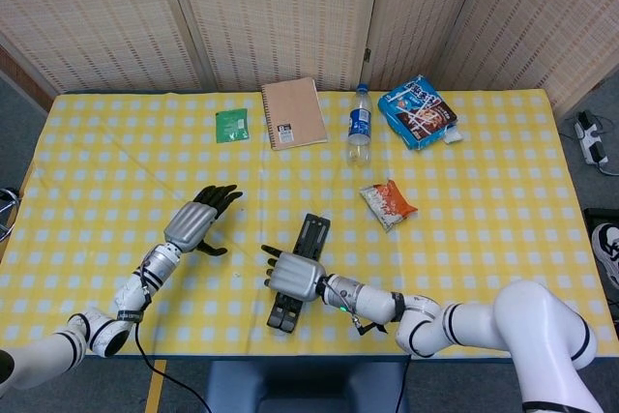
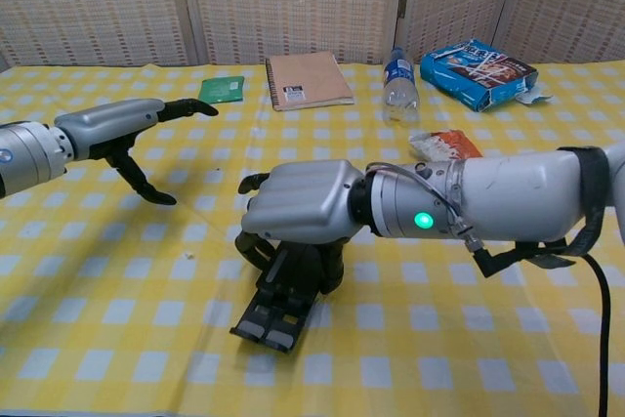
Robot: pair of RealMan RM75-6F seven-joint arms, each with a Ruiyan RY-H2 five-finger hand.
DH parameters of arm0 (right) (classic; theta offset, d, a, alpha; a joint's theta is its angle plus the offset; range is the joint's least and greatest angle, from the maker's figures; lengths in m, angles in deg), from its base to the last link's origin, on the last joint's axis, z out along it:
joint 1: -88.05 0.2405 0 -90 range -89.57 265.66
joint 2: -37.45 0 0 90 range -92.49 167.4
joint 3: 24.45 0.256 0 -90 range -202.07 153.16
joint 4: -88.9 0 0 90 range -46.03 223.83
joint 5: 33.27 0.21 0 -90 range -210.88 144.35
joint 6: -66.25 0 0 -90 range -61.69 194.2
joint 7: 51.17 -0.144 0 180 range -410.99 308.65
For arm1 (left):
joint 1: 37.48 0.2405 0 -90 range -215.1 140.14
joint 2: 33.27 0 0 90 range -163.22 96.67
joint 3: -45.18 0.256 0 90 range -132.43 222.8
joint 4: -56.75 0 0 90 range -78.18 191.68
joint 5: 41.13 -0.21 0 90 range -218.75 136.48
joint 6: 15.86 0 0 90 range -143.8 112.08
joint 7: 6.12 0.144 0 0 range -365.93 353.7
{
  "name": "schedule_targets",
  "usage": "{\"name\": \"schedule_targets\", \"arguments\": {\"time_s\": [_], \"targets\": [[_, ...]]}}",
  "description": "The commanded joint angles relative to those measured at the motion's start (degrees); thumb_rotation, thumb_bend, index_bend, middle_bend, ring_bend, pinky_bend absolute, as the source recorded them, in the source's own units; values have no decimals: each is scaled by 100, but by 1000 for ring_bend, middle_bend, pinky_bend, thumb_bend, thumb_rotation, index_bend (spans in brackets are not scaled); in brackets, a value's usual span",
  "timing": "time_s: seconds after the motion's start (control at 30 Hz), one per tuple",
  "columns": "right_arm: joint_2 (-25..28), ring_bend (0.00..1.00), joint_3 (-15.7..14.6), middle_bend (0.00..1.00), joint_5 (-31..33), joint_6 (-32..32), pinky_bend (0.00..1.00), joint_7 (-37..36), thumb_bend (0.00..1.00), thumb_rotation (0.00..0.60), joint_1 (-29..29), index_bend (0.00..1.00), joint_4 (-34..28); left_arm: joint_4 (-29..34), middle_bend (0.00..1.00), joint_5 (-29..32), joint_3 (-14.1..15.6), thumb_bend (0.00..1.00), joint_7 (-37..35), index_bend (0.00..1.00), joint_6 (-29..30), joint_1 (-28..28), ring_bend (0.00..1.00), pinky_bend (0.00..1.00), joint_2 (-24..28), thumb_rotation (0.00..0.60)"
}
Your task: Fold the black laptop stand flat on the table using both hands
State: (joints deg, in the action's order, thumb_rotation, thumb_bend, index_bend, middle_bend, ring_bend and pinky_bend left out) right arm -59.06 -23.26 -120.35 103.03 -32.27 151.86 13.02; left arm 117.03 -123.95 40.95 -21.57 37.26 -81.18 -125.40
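- The stand (image 1: 300, 273) is lying on the table (image 1: 484, 268) near its front edge, its two black arms closed side by side into one narrow bar — pointing away from the robot, its near end sticking out below the right hand in both views.
- The right hand (image 1: 293, 276) is resting palm-down on the middle of the stand, its fingers curling down around the bar; in the chest view the hand (image 2: 298, 204) is covering most of it, and dark fingertips (image 2: 256, 249) are showing at the stand's left side.
- The left hand (image 1: 198, 221) is hovering above the table to the left of the stand, well apart from it, holding nothing — fingers stretched forward, thumb hanging down and spread from them.
- A red-and-white snack bag (image 1: 388, 202) is lying further back, to the right of the stand.
- Along the far side, left to right, are lying a small green packet (image 1: 231, 125), a brown spiral notebook (image 1: 294, 113), a water bottle (image 1: 359, 125) on its side and a blue snack bag (image 1: 417, 111).
- A yellow-and-white checked cloth is covering the whole table.
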Motion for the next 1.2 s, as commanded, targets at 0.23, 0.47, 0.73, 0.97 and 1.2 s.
{"name": "schedule_targets", "arguments": {"time_s": [0.23, 0.47, 0.73, 0.97, 1.2], "targets": [[-5, 366, -61, 517, -385, 314, 101, -430, 157, 600, -19, 610, -4, 54, 43, 17, -24, 143, 44, 16, 6, 15, 0, 0, 42, 600], [-8, 196, -75, 250, -279, 152, 50, -306, 158, 600, -23, 275, -16, 159, 43, 41, -45, 143, 135, 16, 61, 60, 0, 0, 141, 600], [542, 9, 24, 0, 201, 660, 0, 445, 157, 600, -508, 0, -877, 372, 43, 119, -84, 147, 336, 16, 251, 210, 0, 0, 345, 600], [1549, 128, -151, 118, 497, 2037, 9, 1069, 158, 600, -1546, 0, -1962, 658, 43, 385, -190, 192, 847, 61, 595, 504, 0, 0, 630, 600], [2679, 172, -569, 171, 591, 3566, 37, 1205, 157, 600, -2845, 76, -2761, 1172, 43, 750, -214, 208, 1630, 126, 1176, 1052, 0, 0, 1071, 600]]}}
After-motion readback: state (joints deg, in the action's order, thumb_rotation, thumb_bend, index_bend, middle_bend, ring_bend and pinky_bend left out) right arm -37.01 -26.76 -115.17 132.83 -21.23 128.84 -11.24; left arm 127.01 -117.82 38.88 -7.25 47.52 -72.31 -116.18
